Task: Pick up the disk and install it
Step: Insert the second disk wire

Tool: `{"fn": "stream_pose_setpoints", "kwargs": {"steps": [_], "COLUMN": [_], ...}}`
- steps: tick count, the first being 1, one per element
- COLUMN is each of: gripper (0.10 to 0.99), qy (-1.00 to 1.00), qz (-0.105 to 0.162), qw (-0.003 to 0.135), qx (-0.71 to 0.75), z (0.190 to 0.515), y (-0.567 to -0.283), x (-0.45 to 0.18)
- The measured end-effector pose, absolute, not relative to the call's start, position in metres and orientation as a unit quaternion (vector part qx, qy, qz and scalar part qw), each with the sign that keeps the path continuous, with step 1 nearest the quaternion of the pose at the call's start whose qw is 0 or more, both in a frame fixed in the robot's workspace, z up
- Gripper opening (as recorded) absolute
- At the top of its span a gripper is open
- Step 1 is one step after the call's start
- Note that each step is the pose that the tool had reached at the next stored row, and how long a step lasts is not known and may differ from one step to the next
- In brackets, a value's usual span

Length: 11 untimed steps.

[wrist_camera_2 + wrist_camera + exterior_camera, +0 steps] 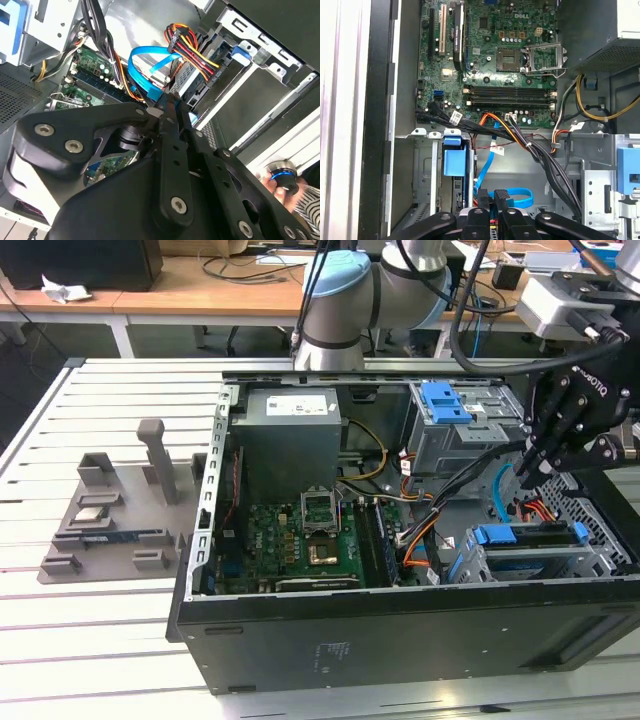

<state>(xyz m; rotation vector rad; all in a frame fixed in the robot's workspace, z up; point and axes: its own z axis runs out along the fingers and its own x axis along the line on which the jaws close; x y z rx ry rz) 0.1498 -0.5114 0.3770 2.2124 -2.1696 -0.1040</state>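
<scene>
The disk sits in the lower drive bay at the front corner of the open computer case, on the exterior view's right. Its blue carrier faces up, and the drive lies mostly hidden inside the cage. The first wrist view shows the carrier's blue tab standing in the bay. My gripper hangs just above the bay, beside a blue data cable. Its black fingers are shut together and hold nothing in both wrist views.
A second blue bracket sits on the upper drive cage. The grey power-supply box and the motherboard lie deeper in the case. Cable bundles cross near the bay. A grey parts fixture stands on the exterior view's left. A hand rests on a blue-ringed knob.
</scene>
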Motion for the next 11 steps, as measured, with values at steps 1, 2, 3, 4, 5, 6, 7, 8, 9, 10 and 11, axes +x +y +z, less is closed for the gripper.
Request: {"fn": "stream_pose_setpoints", "kwargs": {"steps": [1,2,3,4,5,6,7,8,9,10,11], "gripper": [0.161,0.161,0.161,0.161,0.161,0.161,0.161,0.161,0.161,0.161,0.161], "qy": [-0.7,-0.7,-0.7,-0.7,-0.7,-0.7,-0.7,-0.7,-0.7,-0.7,-0.7], "qz": [-0.033,-0.033,-0.032,-0.031,-0.031,-0.031,-0.031,-0.031,-0.031,-0.031,-0.03], "qw": [0.021,0.021,0.022,0.023,0.024,0.024,0.024,0.024,0.024,0.024,0.024], "qx": [0.713,0.713,0.713,0.713,0.713,0.713,0.713,0.713,0.713,0.713,0.713], "z": [0.377,0.377,0.377,0.377,0.374,0.372,0.37,0.368,0.366,0.363,0.361], "y": [-0.512,-0.513,-0.518,-0.523,-0.529,-0.532,-0.533,-0.534,-0.535,-0.535,-0.535], "x": [0.15,0.15,0.15,0.15,0.15,0.15,0.15,0.15,0.15,0.151,0.152]}}
